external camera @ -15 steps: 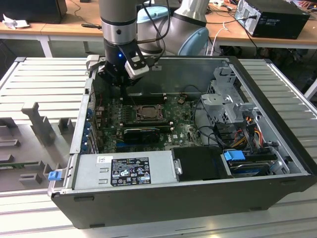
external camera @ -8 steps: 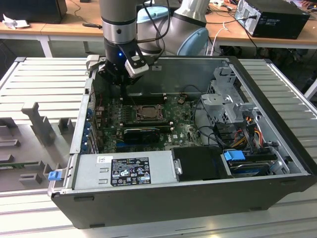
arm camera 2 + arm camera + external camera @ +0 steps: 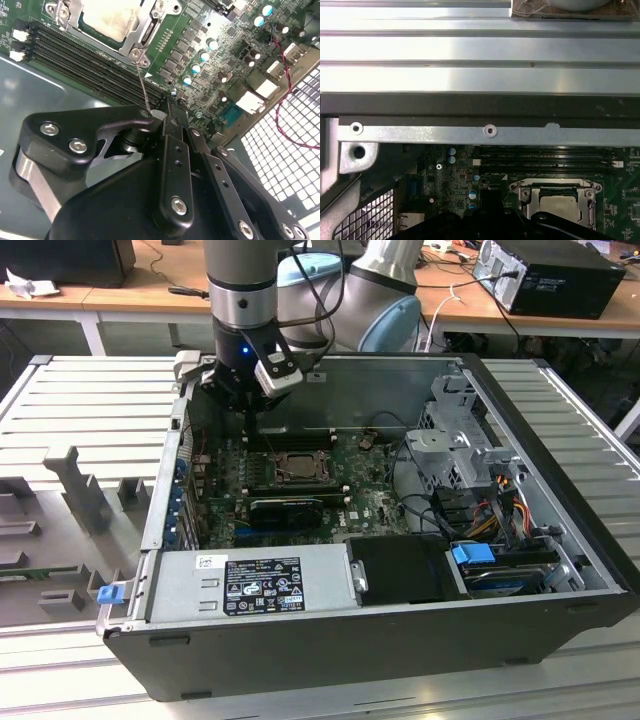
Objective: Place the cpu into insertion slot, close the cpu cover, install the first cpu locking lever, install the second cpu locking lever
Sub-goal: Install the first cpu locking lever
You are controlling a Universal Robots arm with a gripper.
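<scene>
Pincer (image 3: 167,111) pinched shut, it seems, beside the locking lever (image 3: 143,82) tip.
Lever's long axis runs from the cpu cover (image 3: 146,36) corner straight to the pincer; the cpu (image 3: 107,20) sits beyond, framed by that cover.

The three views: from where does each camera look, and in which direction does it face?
Exterior view: off the arm, above the open computer case, looking down into it; arm and end effector show.
Second wrist view: at the wrist, looking past the end effector at the green board.
First wrist view: at the wrist, looking over the case wall at the board; the end effector's edge shows.
Shared: both wrist views show the cpu.
</scene>
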